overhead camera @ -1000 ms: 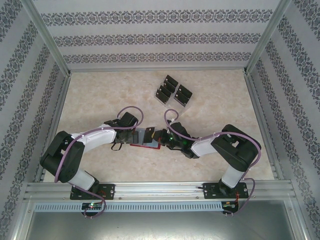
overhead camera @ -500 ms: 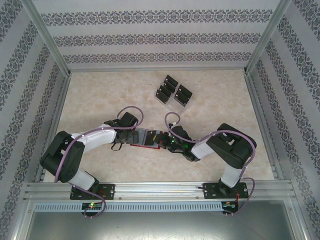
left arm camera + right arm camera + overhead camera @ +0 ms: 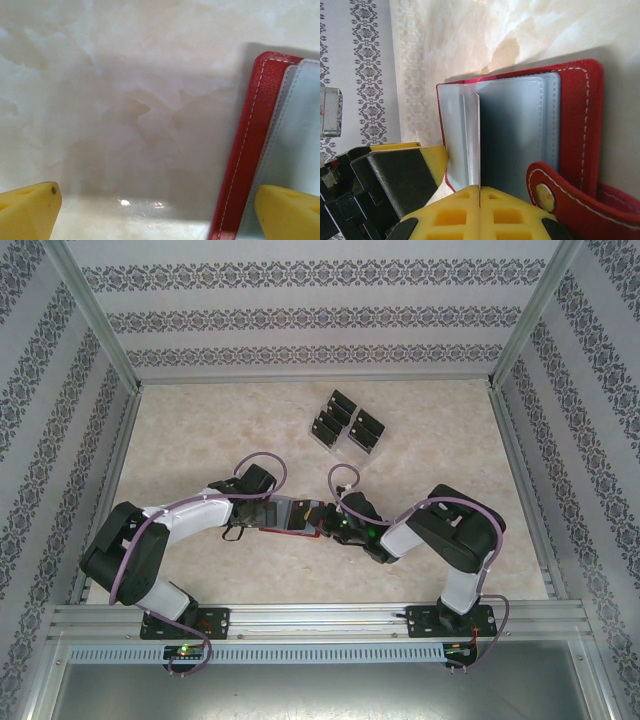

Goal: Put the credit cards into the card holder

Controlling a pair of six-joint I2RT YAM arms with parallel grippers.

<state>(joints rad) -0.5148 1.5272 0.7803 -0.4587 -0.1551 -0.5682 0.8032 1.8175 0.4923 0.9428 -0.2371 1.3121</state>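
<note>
The red card holder [image 3: 292, 528] lies open on the table between my two grippers, its grey-blue sleeves [image 3: 515, 130] showing and its snap tab [image 3: 555, 192] at the near right. My right gripper [image 3: 480, 192] is shut on one thin black card, which stands upright on edge. My left gripper [image 3: 157, 212] is open wide just left of the holder [image 3: 247, 145], with one yellow fingertip [image 3: 287, 210] over the holder's grey inside and the other on bare table. The other black credit cards [image 3: 345, 425] stand at the back of the table, far from both grippers.
The other cards sit in a clear plastic rack [image 3: 322, 440] behind the wallet. Aluminium rails [image 3: 320, 618] and patterned walls [image 3: 320, 315] close in the marble-look table [image 3: 200, 430]. The left gripper's finger [image 3: 432, 160] touches the holder's far edge in the right wrist view.
My right gripper has come down a little over the open holder, and that arm's elbow has shifted slightly. The left arm has stayed put.
</note>
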